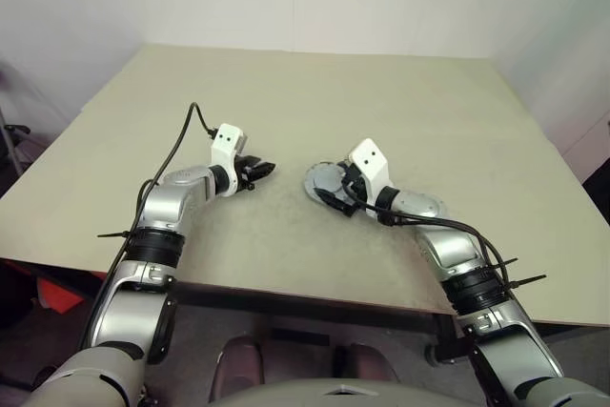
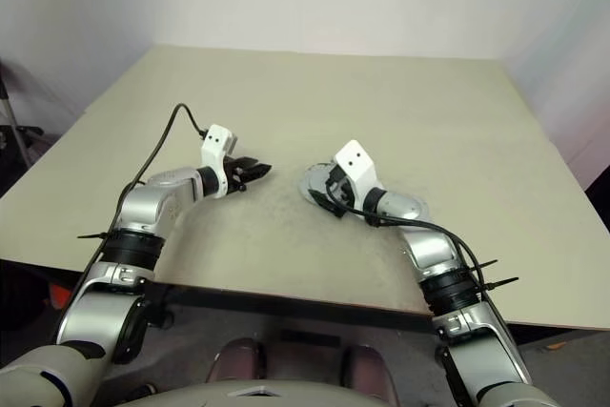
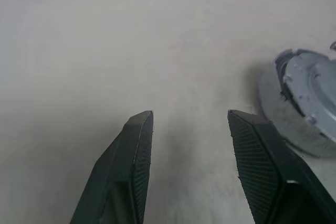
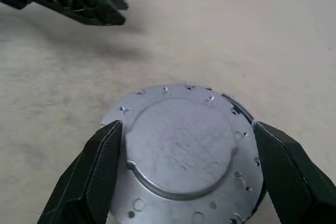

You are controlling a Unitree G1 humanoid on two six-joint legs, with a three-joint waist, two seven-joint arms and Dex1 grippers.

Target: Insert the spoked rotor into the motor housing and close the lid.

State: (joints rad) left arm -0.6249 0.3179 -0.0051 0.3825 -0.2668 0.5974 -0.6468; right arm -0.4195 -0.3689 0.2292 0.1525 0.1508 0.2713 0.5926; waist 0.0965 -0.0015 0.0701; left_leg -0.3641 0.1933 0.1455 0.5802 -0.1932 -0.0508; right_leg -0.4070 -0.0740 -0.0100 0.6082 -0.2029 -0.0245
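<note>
A round silver lid (image 4: 178,153) with a raised centre and small holes along its rim sits on top of the motor housing near the middle of the table. My right gripper (image 4: 185,127) is open, and its two black fingers (image 4: 102,161) flank the lid's rim on either side. The lid also shows to one side in the left wrist view (image 3: 310,93). My left gripper (image 1: 265,171) hovers open a short way to the left of the lid with nothing between its fingers (image 3: 134,150). The spoked rotor is hidden or out of view.
The grey round shape over the beige table (image 1: 286,92) just right of the lid is part of my right arm. The table's near edge (image 1: 286,288) runs below both arms.
</note>
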